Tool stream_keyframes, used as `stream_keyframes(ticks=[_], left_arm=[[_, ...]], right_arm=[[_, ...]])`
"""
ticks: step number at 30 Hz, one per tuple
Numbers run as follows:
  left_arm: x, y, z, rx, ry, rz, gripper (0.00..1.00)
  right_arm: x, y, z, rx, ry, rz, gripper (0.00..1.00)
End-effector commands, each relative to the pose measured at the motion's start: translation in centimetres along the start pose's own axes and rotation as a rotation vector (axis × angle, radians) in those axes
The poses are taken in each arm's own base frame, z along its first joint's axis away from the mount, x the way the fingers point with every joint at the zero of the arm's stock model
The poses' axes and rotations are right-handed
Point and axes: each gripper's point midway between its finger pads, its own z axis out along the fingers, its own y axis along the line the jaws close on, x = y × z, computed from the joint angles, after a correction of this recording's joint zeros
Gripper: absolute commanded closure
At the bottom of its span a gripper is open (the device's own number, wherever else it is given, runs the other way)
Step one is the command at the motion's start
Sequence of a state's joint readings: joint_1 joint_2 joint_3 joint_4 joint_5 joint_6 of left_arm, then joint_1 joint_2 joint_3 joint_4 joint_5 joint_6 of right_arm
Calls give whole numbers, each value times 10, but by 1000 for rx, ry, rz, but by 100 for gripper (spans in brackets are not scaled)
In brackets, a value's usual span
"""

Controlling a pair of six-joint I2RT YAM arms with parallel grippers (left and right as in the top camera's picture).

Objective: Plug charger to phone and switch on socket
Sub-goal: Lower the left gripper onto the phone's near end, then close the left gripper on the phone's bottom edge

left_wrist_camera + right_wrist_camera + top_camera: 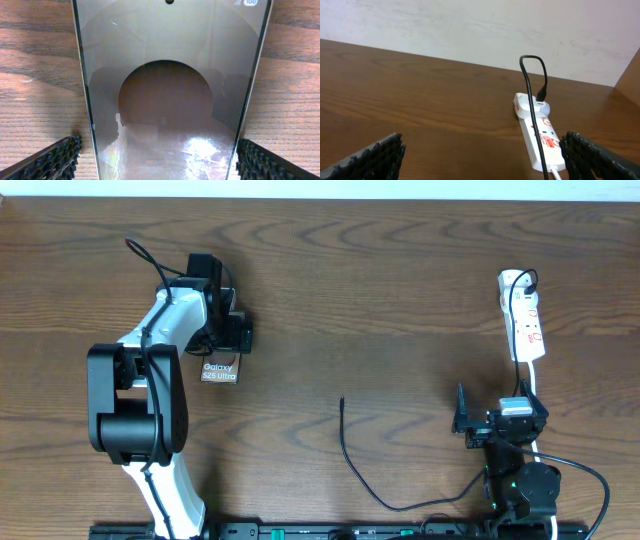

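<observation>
Left arm (pixel 150 370) stretched forward, left gripper (pixel 157 162) angled downward, jaws wide apart, right arm (pixel 520 470) tucked back, right gripper (pixel 482 160) level, jaws wide apart

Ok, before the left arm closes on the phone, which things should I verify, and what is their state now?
1. Left gripper open, fingers on either side of the phone: ok.
2. Phone flat on the table, screen up: ok.
3. Charger tip lying free, nothing on it: ok.
4. Right gripper open and empty: ok.
5. A black cable plugged in at the far end of the socket: ok.
6. Socket switched on: cannot tell.
</observation>
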State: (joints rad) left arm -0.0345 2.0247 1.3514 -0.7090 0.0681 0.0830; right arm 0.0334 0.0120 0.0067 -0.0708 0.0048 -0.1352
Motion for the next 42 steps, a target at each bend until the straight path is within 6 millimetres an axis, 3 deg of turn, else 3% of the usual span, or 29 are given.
stream_keyframes(ticks=[1,42], left_arm=[[6,2,6,-9,23,1,2],[9,6,7,-27,39,0,2]], right_arm=[[0,0,0,5,0,-1,1],[0,0,0,5,0,-1,1]])
